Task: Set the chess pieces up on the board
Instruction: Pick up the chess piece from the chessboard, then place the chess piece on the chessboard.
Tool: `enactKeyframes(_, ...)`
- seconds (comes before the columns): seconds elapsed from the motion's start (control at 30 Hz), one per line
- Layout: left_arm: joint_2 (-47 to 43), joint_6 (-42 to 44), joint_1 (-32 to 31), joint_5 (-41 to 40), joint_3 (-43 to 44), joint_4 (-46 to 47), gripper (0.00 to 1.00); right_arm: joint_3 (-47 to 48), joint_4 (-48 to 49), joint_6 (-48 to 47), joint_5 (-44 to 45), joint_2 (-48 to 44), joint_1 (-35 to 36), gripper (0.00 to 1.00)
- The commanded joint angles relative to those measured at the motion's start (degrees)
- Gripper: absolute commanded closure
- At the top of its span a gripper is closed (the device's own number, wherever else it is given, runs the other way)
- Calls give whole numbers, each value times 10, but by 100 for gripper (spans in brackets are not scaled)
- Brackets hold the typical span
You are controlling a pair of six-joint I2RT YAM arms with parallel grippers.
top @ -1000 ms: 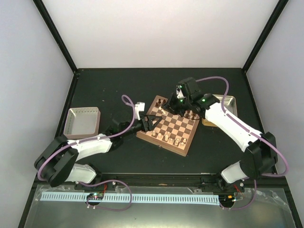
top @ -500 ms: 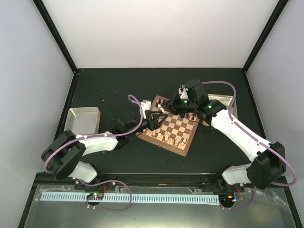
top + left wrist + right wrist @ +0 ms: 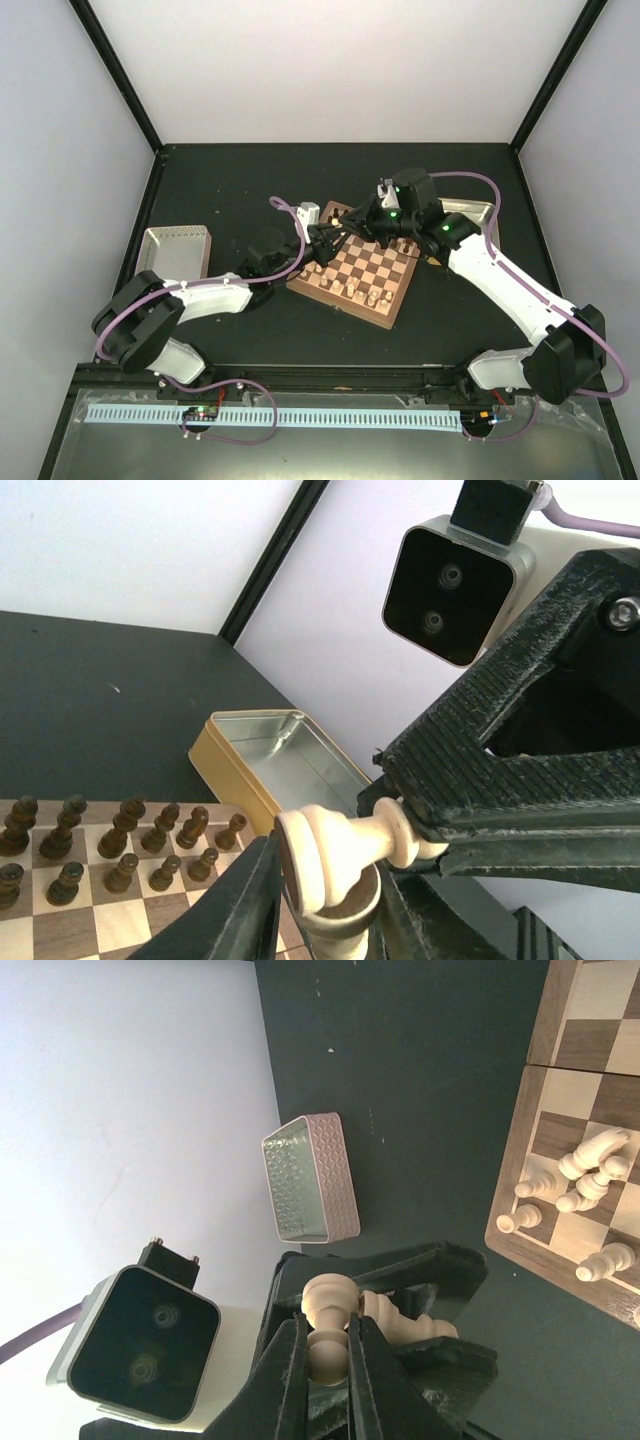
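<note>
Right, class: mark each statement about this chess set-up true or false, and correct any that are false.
1. The left tool and the right tool are both on one cream piece. True.
2. The dark pieces lie in the gold tray. False: they stand in rows on the board.
3. The right tool is wide open. False: it is shut on the cream piece.
4. A pale tray sits on the table to the left of the board. True.
</note>
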Motion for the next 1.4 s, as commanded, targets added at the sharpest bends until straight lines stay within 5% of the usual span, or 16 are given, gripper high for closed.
enactKeyframes(0.0, 5, 19, -6, -16, 21, 18, 79, -8, 13, 0, -6, -13, 3, 92)
enactKeyframes(0.2, -4, 28, -8, -17, 9, -1, 98, 14, -15, -46, 44, -8, 2, 92)
enactKeyframes(0.5, -64, 50, -8, -26, -41, -112, 98, 71, -131, -229, 160, 20, 0, 91)
enactKeyframes(0.73, -161, 53, -6, -74, -54, -259, 98, 65, -311, -395, 244, 94, 4, 91)
enactKeyframes(1.37, -197, 49, -4, -92, -56, -301, 98, 45, -316, -489, 192, 225, 36, 87)
